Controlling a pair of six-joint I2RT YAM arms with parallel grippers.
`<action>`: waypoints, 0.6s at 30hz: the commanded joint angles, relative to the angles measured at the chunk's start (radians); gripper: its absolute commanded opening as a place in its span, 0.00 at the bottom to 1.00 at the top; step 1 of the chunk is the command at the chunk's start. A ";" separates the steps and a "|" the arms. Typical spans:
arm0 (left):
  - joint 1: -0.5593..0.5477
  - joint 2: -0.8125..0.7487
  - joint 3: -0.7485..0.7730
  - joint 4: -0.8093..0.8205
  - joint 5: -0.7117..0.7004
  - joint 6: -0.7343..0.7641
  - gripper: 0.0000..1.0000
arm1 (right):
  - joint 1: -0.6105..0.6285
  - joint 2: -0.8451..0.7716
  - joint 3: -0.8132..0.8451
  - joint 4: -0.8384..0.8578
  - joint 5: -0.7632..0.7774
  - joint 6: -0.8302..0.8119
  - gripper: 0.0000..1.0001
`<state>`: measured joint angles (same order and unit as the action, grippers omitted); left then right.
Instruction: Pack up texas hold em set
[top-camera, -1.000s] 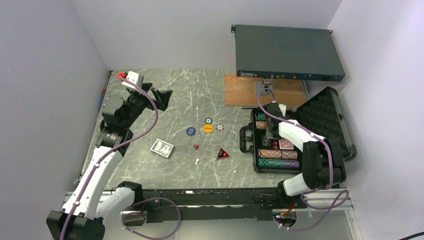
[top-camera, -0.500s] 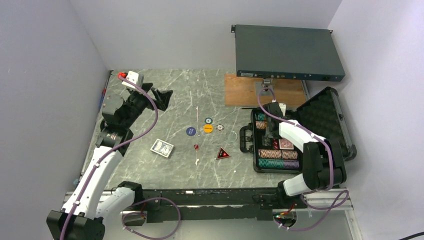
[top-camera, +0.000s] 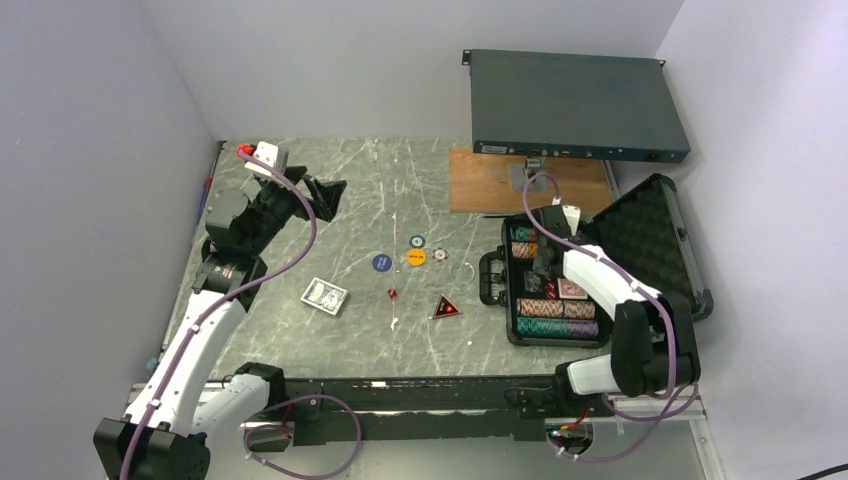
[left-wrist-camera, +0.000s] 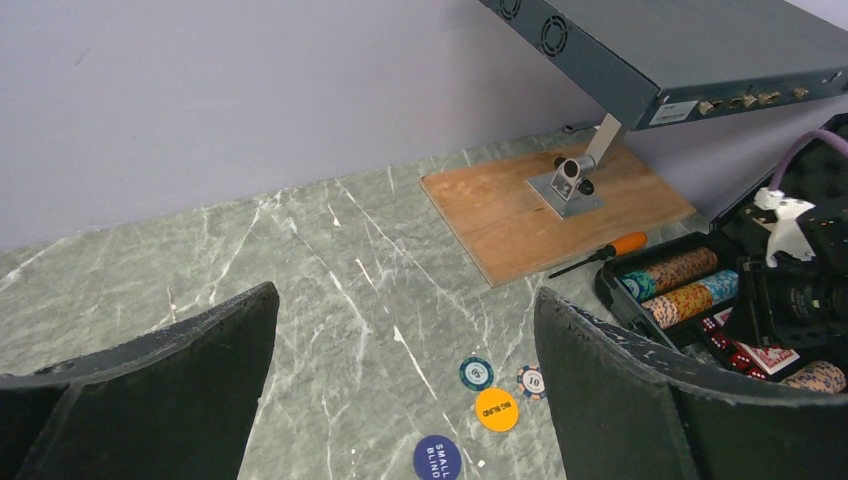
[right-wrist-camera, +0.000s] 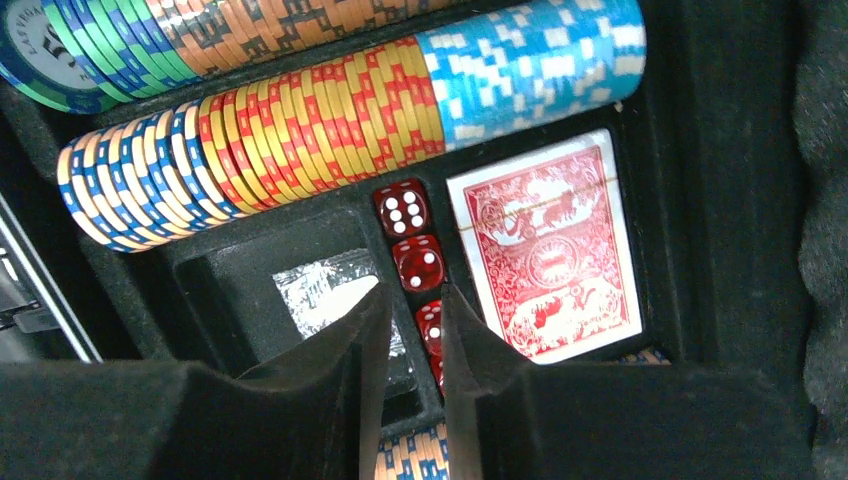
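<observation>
Black foam-lined case (top-camera: 640, 235) lies open at the right of the table (top-camera: 360, 200), with chip rows (right-wrist-camera: 330, 110) and a red deck (right-wrist-camera: 545, 245) in their slots. Right claw (right-wrist-camera: 415, 300) is directly over the dice slot, jaws a narrow slit apart, gripping nothing. 4 red dice (right-wrist-camera: 403, 208) lie in line, the nearest showing in the slit. Left claw (left-wrist-camera: 405, 295) is spread wide and empty, far left. Loose mid-table: blue deck (top-camera: 325, 295), red triangle (top-camera: 446, 307), round buttons (top-camera: 381, 262), 1 loose die (top-camera: 393, 293).

The right gripper (top-camera: 541, 268) hung over the open case (top-camera: 640, 232); to its left on the tabletop (top-camera: 360, 200) lay a red triangle (top-camera: 446, 308), die (top-camera: 393, 294) and blue deck (top-camera: 324, 295).
</observation>
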<state>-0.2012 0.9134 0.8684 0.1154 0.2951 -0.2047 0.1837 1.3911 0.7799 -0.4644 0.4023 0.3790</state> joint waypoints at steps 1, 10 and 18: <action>-0.004 -0.003 0.031 0.048 0.019 -0.007 0.99 | -0.008 -0.099 -0.035 -0.021 0.060 0.103 0.18; -0.004 0.002 0.034 0.047 0.025 -0.011 0.99 | -0.033 -0.072 -0.046 -0.060 0.084 0.204 0.00; -0.004 -0.005 0.030 0.053 0.027 -0.011 0.99 | -0.052 -0.025 -0.019 -0.034 0.025 0.199 0.00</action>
<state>-0.2020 0.9134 0.8688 0.1158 0.3019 -0.2054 0.1375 1.3609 0.7334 -0.5217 0.4553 0.5560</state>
